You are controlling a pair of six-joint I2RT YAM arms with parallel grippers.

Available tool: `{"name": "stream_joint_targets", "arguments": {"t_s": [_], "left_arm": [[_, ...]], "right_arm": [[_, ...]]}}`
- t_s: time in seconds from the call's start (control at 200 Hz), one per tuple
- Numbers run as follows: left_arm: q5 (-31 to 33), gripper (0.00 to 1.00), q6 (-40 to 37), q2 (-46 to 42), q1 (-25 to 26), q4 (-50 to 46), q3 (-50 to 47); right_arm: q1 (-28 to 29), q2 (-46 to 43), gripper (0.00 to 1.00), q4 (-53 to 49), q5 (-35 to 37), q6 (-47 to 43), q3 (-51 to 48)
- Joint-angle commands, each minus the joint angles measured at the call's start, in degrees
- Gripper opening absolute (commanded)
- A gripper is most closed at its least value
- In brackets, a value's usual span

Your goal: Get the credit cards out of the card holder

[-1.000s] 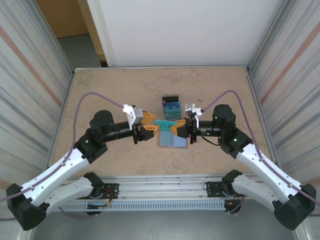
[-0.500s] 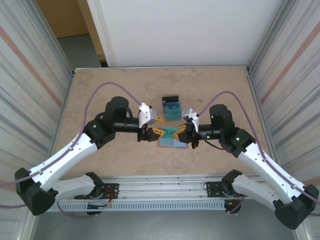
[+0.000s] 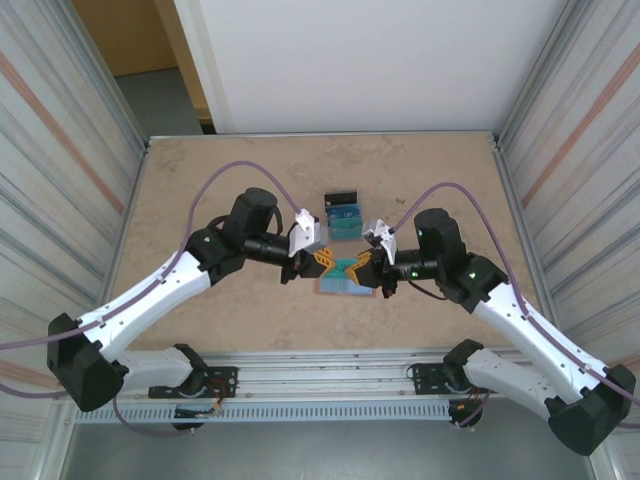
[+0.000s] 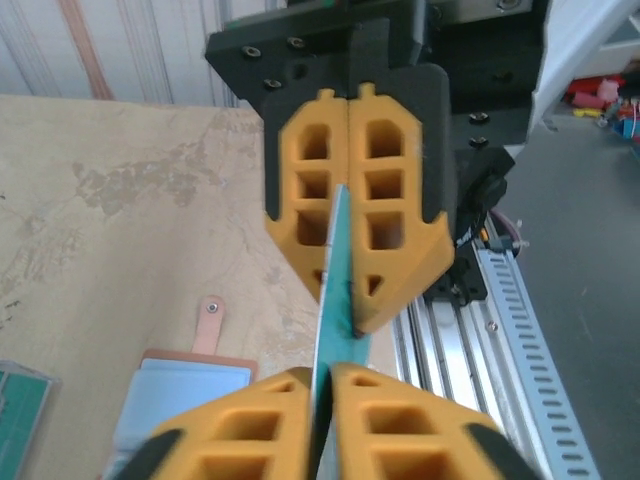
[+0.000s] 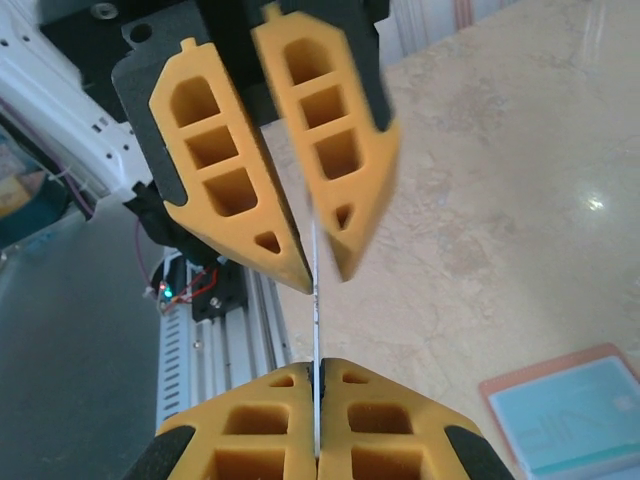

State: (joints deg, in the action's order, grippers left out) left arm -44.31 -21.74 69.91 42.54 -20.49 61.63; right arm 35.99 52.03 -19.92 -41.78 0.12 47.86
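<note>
Nearest, card holder (image 3: 345, 287) lies open on surface (image 3: 200, 180), blue-grey pockets up, just below both grippers. Above it, teal card (image 3: 346, 266) hangs between them and looks clear of pockets. Right gripper (image 3: 363, 263) is clenched on one end, left gripper (image 3: 324, 261) still closing on opposite end. Second gripper closing on same card suggests handover, so one arm can carry it off. Farther back, stack of removed cards (image 3: 342, 215) rests on surface, probable drop spot.
</note>
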Motion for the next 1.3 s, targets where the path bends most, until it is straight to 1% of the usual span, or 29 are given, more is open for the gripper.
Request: {"name": "stream_joint_targets", "arguments": {"t_s": [0.0, 0.015, 0.055, 0.14, 0.175, 0.215, 0.306, 0.376, 0.436, 0.471, 0.501, 0.586, 0.601, 0.626, 0.832, 0.932, 1.077, 1.293], "left_arm": [[0.56, 0.01, -1.98, 0.72, 0.26, -0.06, 1.49], [0.88, 0.0, -2.18, 0.85, 0.26, 0.08, 1.42], [1.76, 0.0, -2.81, 1.18, 0.13, 0.4, 1.39], [3.17, 0.0, -4.18, 2.58, -1.11, 1.07, 1.28], [3.78, 0.0, -4.83, 3.39, -2.16, 1.59, 1.33], [4.65, 0.0, -5.47, 4.55, -3.28, 2.14, 1.56], [6.98, 0.0, -8.84, 8.1, -5.66, 2.3, 3.18], [8.84, 0.01, -11.58, 11.7, -7.13, 2.42, 5.2], [8.69, 0.01, -13.57, 14.91, -8.65, 3.01, 6.99], [7.69, 0.03, -14.54, 16.95, -9.68, 3.58, 7.97], [7.43, 0.03, -14.68, 18.59, -10.4, 4.63, 8.64], [6.88, 0.05, -14.6, 23.02, -11.96, 7.42, 10.59], [6.85, 0.05, -14.57, 23.86, -12.08, 7.89, 10.84], [6.79, 0.05, -14.52, 24.98, -12.13, 8.49, 11.54], [6.17, 0.05, -14.16, 35.2, -12.06, 8.57, 19.03], [6.29, 0.05, -14.82, 38.88, -12.04, 7.14, 21.86], [7.94, 0.04, -15.3, 42.96, -11.74, 4.98, 25.16], [8.29, 0.04, -13.94, 46.46, -11.42, 3.84, 27.46]], "right_arm": [[0.29, -0.32, 0.0, -0.1, 0.67, -1.28, 1.02], [0.27, -0.36, 0.0, -0.06, 1.18, -1.14, 1.0], [0.22, -0.59, 0.08, 0.33, 3.42, -0.55, 0.63], [-0.35, -1.42, 0.38, 1.18, 9.23, 1.31, -0.44], [-0.87, -1.76, 0.47, 1.45, 11.17, 2.17, -0.86], [-1.38, -2.05, 0.52, 1.64, 12.85, 3.25, -1.25], [-2.52, -2.89, 0.6, 1.99, 17.25, 5.75, -1.97], [-3.02, -3.65, 0.74, 1.98, 21.1, 7.56, -2.31], [-3.37, -4.28, 0.78, 1.55, 24.49, 9.05, -2.42], [-3.54, -4.67, 0.89, 1.31, 26.56, 9.91, -2.5], [-3.63, -4.9, 0.94, 0.97, 28.57, 10.68, -2.61], [-4.06, -5.27, 0.98, -0.08, 33.34, 12.83, -2.66], [-4.12, -5.27, 1.0, -0.27, 34.09, 13.21, -2.77], [-4.24, -5.28, 0.99, -0.53, 35.28, 13.88, -2.69], [-5.31, -3.84, 0.99, -2.48, 43.63, 19.27, -2.55], [-5.57, -3.34, 0.99, -2.65, 45.32, 20.73, -2.29], [-5.65, -3.25, 0.99, -2.77, 45.91, 21.32, -1.91], [-5.75, -4.21, 0.99, -2.16, 46.35, 21.76, -2.23]]}}
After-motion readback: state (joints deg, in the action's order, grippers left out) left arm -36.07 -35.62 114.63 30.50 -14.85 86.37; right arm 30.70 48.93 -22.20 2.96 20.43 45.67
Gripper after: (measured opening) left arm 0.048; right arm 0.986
